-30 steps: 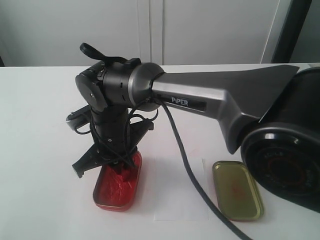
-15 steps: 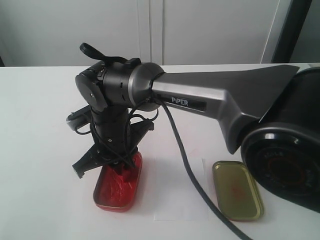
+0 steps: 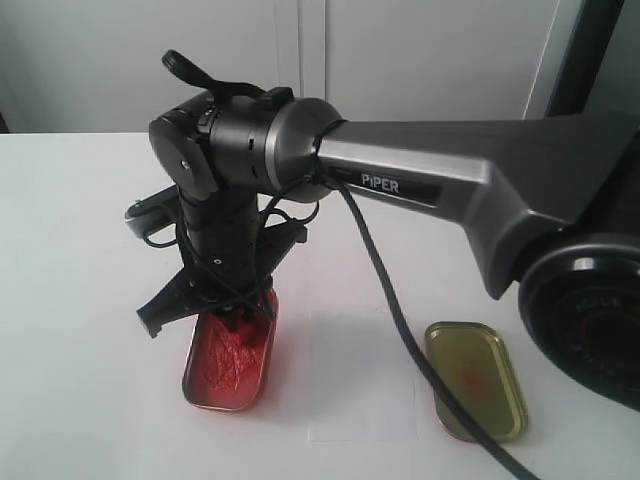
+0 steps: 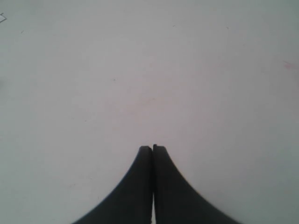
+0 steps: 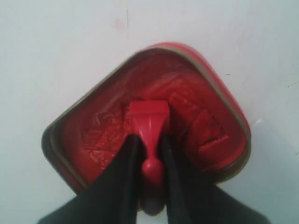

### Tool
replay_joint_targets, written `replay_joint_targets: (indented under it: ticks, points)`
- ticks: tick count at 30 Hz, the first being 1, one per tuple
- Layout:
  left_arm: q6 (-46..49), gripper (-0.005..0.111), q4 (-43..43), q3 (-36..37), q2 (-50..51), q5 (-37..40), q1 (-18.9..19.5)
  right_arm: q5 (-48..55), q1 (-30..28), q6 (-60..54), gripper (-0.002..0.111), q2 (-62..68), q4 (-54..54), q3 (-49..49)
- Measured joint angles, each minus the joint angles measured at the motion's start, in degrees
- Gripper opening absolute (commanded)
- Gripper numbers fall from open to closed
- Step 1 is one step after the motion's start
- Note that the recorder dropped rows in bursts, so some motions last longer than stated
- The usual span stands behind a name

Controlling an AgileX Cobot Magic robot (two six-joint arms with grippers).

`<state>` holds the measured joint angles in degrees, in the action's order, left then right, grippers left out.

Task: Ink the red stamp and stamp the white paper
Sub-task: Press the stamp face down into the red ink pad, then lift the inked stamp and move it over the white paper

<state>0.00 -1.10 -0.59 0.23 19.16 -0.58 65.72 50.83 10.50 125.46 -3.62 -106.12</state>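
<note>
The red stamp (image 5: 148,116) is held by its knobbed handle in my right gripper (image 5: 149,137), which is shut on it. Its square base sits down on the inked pad of the open red ink-pad tin (image 5: 93,140). In the exterior view the right arm reaches across to the left, and the right gripper (image 3: 238,312) stands over the ink-pad tin (image 3: 225,365); the stamp is mostly hidden there by the fingers. The white paper (image 3: 340,395) lies just right of the tin. My left gripper (image 4: 153,148) is shut on nothing above bare white tabletop.
The tin's gold lid (image 3: 475,380) lies open side up to the right of the paper. A black cable (image 3: 400,330) hangs from the right arm across the paper. The right arm's dark base (image 3: 590,330) fills the right edge.
The right arm's forearm and wrist have risen slightly. The gripper has stayed shut on the stamp over the ink-pad tin.
</note>
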Motion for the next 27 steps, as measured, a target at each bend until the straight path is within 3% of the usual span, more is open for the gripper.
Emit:
replay_joint_targets:
  ticks: [27]
  points:
    - [0.0,0.0,0.0,0.0,0.0,0.0,0.0,0.8,0.0,0.0,0.0,0.0,-0.3,0.0]
